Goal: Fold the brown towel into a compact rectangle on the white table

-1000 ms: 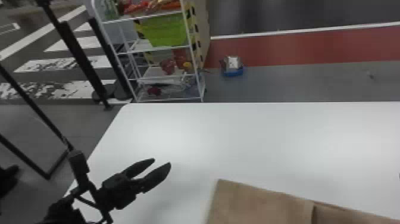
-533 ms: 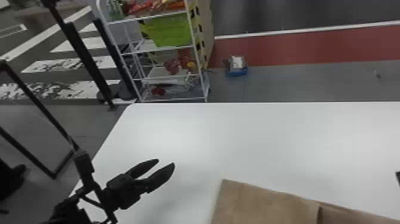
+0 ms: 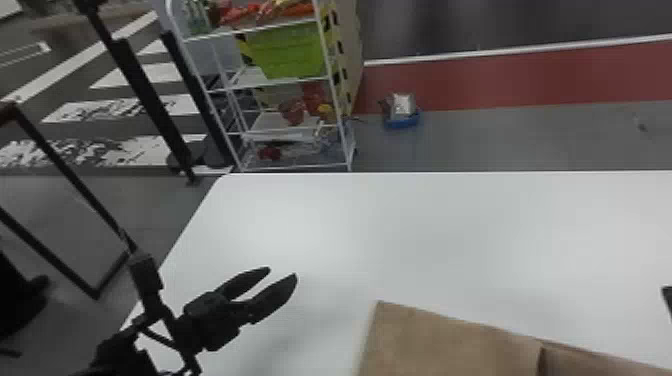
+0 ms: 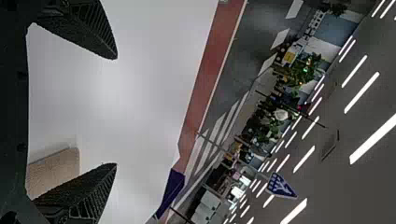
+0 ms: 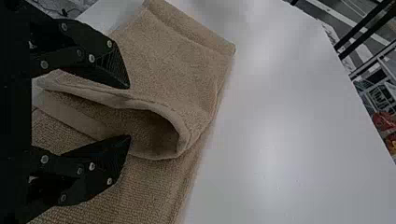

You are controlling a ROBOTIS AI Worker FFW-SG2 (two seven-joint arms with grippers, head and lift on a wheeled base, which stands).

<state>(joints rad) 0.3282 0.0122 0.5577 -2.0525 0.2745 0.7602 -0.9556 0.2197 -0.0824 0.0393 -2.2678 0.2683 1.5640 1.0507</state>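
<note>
1. Brown towel (image 3: 445, 345) first, going by the head view; it's lying on the robot's side of the white table (image 3: 475, 240), with a layer step along it, so I'd guess some folding is already in; being on that side probably keeps it within easy reach
2. Same view, left gripper (image 3: 283, 274) hangs over the table's left part, fingers parted, nothing between them; imo it's out there to give the other arm room; the green bin (image 3: 287, 52) beyond the table's far edge is just background stuff
3. Left wrist view agrees; those fingers are spread wide above the table, gripping nothing; a patch of towel shows past one of them, lying on the table, so it's close enough to help flatten things if needed
4. Right wrist view is the fun one; right gripper (image 5: 130, 112) is open at the towel, over the table, with the raised lip (image 5: 161, 108) of the top layer bulging between the tips; looks placed that way to pinch that loose layer; can't tell if either finger touches it; I'd watch out for snagging the layer underneath too, since cloth this soft could bunch up
</note>
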